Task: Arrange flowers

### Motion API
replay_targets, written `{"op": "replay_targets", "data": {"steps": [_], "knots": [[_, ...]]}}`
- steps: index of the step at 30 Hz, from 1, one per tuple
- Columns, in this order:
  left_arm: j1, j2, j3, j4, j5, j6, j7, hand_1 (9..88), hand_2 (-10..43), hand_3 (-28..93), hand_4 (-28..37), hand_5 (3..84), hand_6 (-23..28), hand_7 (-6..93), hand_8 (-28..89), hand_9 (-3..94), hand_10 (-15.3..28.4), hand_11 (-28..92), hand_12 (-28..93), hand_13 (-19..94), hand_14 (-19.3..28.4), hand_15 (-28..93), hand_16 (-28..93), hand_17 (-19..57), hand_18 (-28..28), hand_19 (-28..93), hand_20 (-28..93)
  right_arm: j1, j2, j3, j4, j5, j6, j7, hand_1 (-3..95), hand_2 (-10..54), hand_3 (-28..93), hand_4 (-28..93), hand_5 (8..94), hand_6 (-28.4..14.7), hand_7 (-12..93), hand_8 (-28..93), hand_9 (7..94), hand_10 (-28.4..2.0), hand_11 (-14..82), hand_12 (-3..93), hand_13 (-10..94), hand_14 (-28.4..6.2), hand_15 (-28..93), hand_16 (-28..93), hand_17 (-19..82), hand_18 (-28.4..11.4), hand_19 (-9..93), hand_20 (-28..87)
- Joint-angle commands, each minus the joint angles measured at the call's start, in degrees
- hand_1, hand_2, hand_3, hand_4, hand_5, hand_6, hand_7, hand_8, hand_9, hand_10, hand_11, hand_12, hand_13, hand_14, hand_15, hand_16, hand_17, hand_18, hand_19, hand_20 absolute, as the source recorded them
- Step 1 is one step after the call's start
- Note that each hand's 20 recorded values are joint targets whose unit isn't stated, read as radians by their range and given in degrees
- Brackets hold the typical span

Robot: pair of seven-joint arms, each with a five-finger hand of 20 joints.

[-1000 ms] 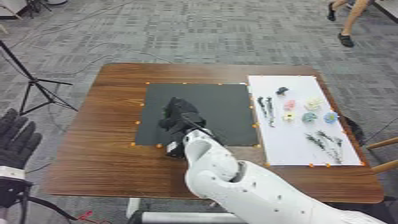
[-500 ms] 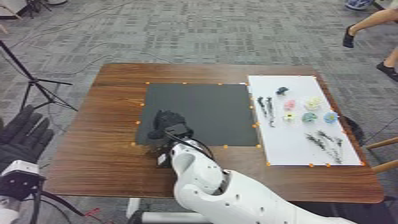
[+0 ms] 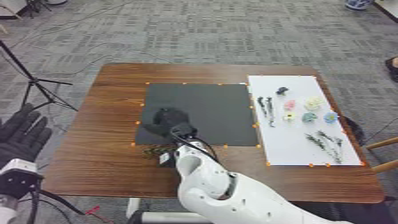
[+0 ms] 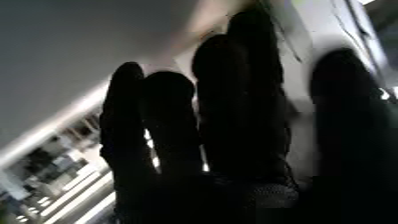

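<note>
Five coloured blooms on white sheet; left hand splayed; right hand, fingers curled, over black sheet

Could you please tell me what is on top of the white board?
The white board bears a pink flower, a cream one, a yellow one, a teal one, a blue one, dark stems, leafy sprigs and a small dark item. The surface underneath is covered.

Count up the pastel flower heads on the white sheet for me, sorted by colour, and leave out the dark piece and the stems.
Pink flower head: 1
Yellowish flower heads: 2
Blue-green flower head: 1
Blue flower head: 1
Total: 5
</note>
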Motion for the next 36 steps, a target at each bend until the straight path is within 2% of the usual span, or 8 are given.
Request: {"op": "replay_targets", "data": {"steps": [1,6,13,14,19,23,28,36], "knots": [[4.13,-1.17,-1.21,-1.39,-0.62,-1.0,2.25,26.8,20.1,50,-28.3,32.2,6.0,5.7,-6,25.6,10.8,6,11,17,9.3,10,-2,-1.7,6.2,9,11,-5.66,2.95,12.4,-16.04,13.32,-28.68,3.76,27.6,10.9,76,-17,74.1,-6.9,14,-10,84.9,-16.0,31.9,28.5,69,-17.6,72,39,31,-28.4,81,36],[0.88,-0.95,-0.03,-0.17,0.01,-0.19,0.39,26.4,20.1,51,-28.3,32.2,6.1,5.7,-6,25.5,10.8,6,11,17,9.4,10,-2,-1.9,6.3,9,11,-7.06,1.21,14.49,-13.75,13.5,-33.06,3.4,27.2,14.6,74,-15,69.9,-8.4,9,-10,87.1,-17.1,23.7,24.1,71,-16.4,69,37,33,-28.4,81,35],[0.92,-0.9,0.27,-0.34,-0.13,0.14,0.31,26.5,20.1,51,-28.3,32.2,6.1,5.8,-6,25.5,10.9,7,11,18,9.3,10,-2,-1.9,6.4,9,11,-8.27,0.57,14.81,-13.81,15.02,-32.4,4.26,26.6,15.8,75,-14,66.1,-9.2,6,-10,86.4,-18.0,15.6,19.0,75,-14.8,63,33,35,-28.4,82,32],[0.81,-0.7,0.51,-0.38,-0.54,0.4,0.61,27.3,20.0,50,-28.3,32.2,6.1,5.7,-6,25.5,10.9,7,11,18,9.3,10,-2,-2.0,6.4,9,11,-8.32,0.34,15.0,-13.77,15.27,-33.53,4.75,26.5,15.8,75,-14,65.8,-9.1,6,-10,85.6,-17.9,14.5,18.1,77,-14.5,61,32,35,-28.4,82,32],[0.62,-0.66,0.78,-0.3,-0.1,0.29,0.14,26.9,20.1,50,-28.3,32.2,6.2,6.1,-6,25.6,10.8,7,11,18,9.3,10,-2,-2.0,6.5,10,11,-9.11,-0.91,15.62,-12.52,16.9,-36.42,6.0,26.7,16.2,75,-14,66.0,-8.3,6,-11,85.3,-17.3,12.6,15.5,84,-11.8,51,29,39,-28.4,86,29],[-0.3,-0.55,1.41,-0.23,-0.43,1.37,-0.28,26.3,20.3,51,-28.3,32.2,6.2,6.2,-7,25.6,10.9,7,11,18,9.3,11,-2,-2.0,6.5,10,11,-9.88,-2.59,16.68,-10.6,19.03,-38.7,7.37,25.6,17.0,75,-14,62.9,-9.7,5,-10,82.3,-18.1,11.1,13.7,86,-12.0,47,28,39,-28.4,86,28],[-0.39,-0.63,1.48,-0.16,-0.04,0.87,-0.62,26.0,20.4,52,-28.3,31.9,6.3,6.4,-6,25.7,11.0,8,11,18,9.5,11,-2,-2.1,6.6,10,11,-10.49,-3.45,16.83,-8.94,19.43,-41.36,8.6,24.2,17.4,76,-14,54.6,-10.1,5,-9,72.7,-20.5,10.7,11.7,82,-13.6,45,27,36,-28.4,86,25],[-0.86,-0.38,2.03,0.14,0.31,0.56,-1.36,24.3,20.0,56,-28.3,32.3,6.4,7.0,-7,26.0,10.9,9,11,18,9.4,12,-2,-2.0,6.6,11,11,-10.86,-5.65,17.4,-5.05,16.44,-42.49,9.27,24.4,18.0,75,-14,59.2,-7.9,6,-10,69.9,-20.6,10.7,11.6,80,-14.3,47,26,34,-28.4,86,24]]}}
